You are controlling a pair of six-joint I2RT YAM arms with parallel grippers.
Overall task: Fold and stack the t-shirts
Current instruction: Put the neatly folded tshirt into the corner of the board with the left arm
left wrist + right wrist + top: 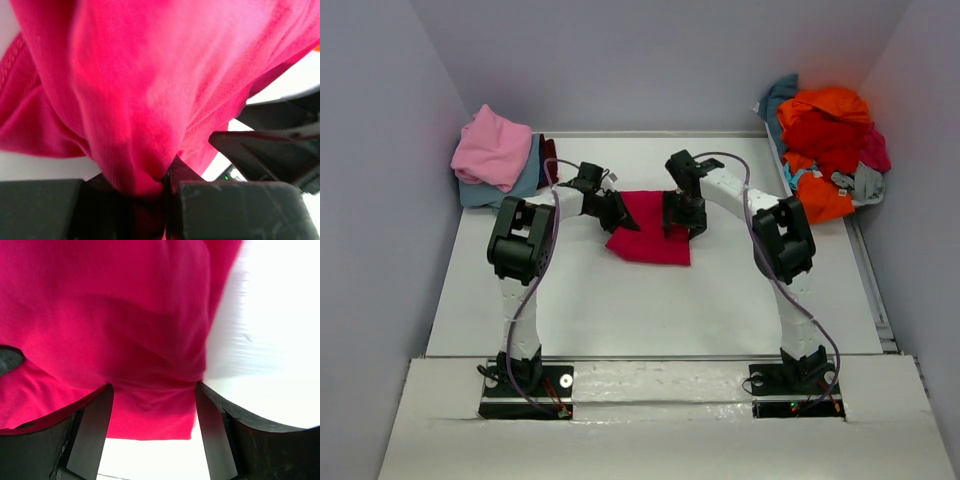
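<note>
A magenta-red t-shirt (650,238) lies folded in the middle of the white table. My left gripper (623,215) is at its left edge, shut on a pinch of the cloth (145,180), which bunches up between its jaws. My right gripper (680,222) is at the shirt's right edge, jaws wide apart, with the folded hem (150,415) lying between the fingers (95,432) and not pinched. A stack of t-shirts with a pink one (492,147) on top sits at the back left. A loose heap of orange and red t-shirts (825,140) is at the back right.
Grey walls close in the table (650,310) on the left, back and right. A raised ledge (650,375) with both arm bases runs along the near edge. In the left wrist view the right arm's dark body (280,150) is close on the right.
</note>
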